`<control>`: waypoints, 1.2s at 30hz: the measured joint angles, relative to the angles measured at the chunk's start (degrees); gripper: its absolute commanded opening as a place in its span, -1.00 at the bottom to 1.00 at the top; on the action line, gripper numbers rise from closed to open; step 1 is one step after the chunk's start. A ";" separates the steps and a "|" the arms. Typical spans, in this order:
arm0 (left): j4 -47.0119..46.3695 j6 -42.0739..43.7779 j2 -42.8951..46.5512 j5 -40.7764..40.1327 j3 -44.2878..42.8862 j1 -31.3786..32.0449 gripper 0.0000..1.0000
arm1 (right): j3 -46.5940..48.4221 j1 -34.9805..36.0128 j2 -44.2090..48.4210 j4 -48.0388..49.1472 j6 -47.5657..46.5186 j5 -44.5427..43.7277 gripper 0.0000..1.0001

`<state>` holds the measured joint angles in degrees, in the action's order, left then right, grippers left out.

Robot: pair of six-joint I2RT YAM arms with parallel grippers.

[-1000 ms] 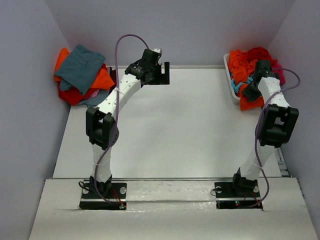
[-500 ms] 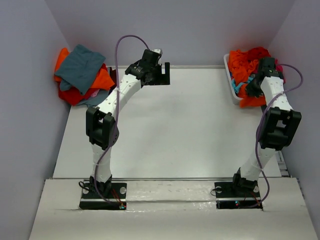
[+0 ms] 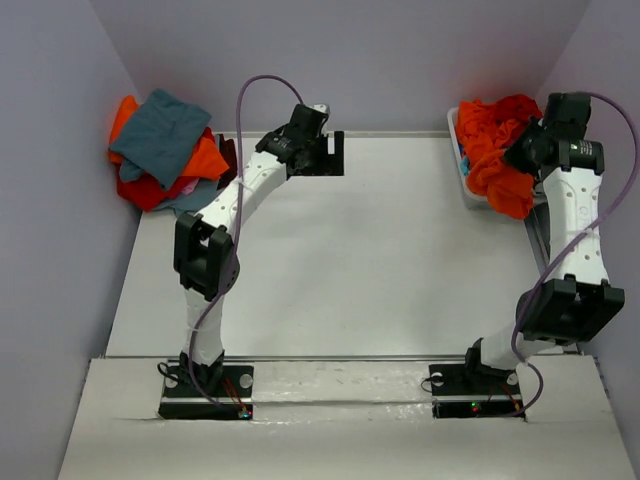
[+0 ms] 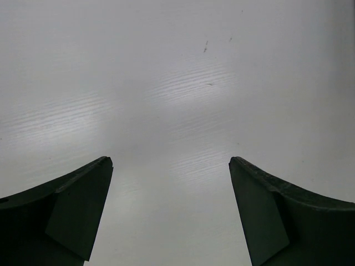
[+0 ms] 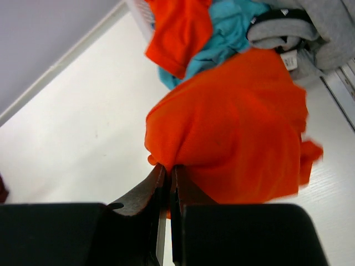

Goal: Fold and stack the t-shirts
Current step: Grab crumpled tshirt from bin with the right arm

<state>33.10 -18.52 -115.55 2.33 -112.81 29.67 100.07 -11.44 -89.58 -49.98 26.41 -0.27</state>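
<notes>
— Orange cloth, was that what you had?

— Yes. My right fingers [image 5: 161, 183] were clenched on a fold of the bright orange t-shirt [image 5: 233, 127]. The jaws were pressed nearly together because the cloth between them was thin. The shirt hung bunched below me at the near end of the white bin [image 3: 457, 150], at the far right of the tabletop [image 3: 350, 260].

— Why pinch just a fold?

— I judged that one fold would bring one shirt away alone. The turquoise shirt [image 5: 227, 33] and the grey one [image 5: 327, 27] lay just beside it, and I wanted neither. Whether its lower hem touched the tabletop I could not tell from my view.

— And your other fingers?

— My left fingers [image 4: 75, 213] stood spread wide, holding nothing, over bare tabletop at the far middle. I judged they stood ready there to take a corner once the shirt was laid flat. The pile of shirts [image 3: 165, 150] at the far left sat well apart, probably where the stack belonged.
</notes>
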 measured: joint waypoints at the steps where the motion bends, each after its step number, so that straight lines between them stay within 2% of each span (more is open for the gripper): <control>1: -0.02 0.00 0.00 -0.09 0.00 0.35 0.98 | 0.74 0.15 0.68 -0.33 -0.33 0.55 -0.86; 6: -0.02 0.00 0.00 -0.44 0.00 1.90 0.98 | 4.11 0.35 4.13 -0.96 -2.12 3.74 -0.86; 16: 0.24 0.02 0.07 -1.07 0.85 3.39 0.98 | 4.79 0.83 10.86 -0.98 -4.04 7.74 -0.86; 23: 0.17 0.04 0.33 -2.27 1.49 3.43 0.98 | 1.49 1.05 16.20 1.18 -4.20 2.91 -0.86; 28: 0.20 0.04 0.46 -2.60 1.75 3.78 0.98 | 4.70 1.03 10.47 1.68 -3.04 1.77 -0.86; 36: 0.22 0.22 1.77 -3.41 2.67 4.00 0.98 | 7.23 1.03 -12.50 -2.95 -1.27 0.24 -0.86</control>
<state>33.32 -18.31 -113.78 -1.08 -110.15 33.67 107.31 -10.41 -102.08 -52.93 25.15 -0.03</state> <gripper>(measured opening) 0.986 0.092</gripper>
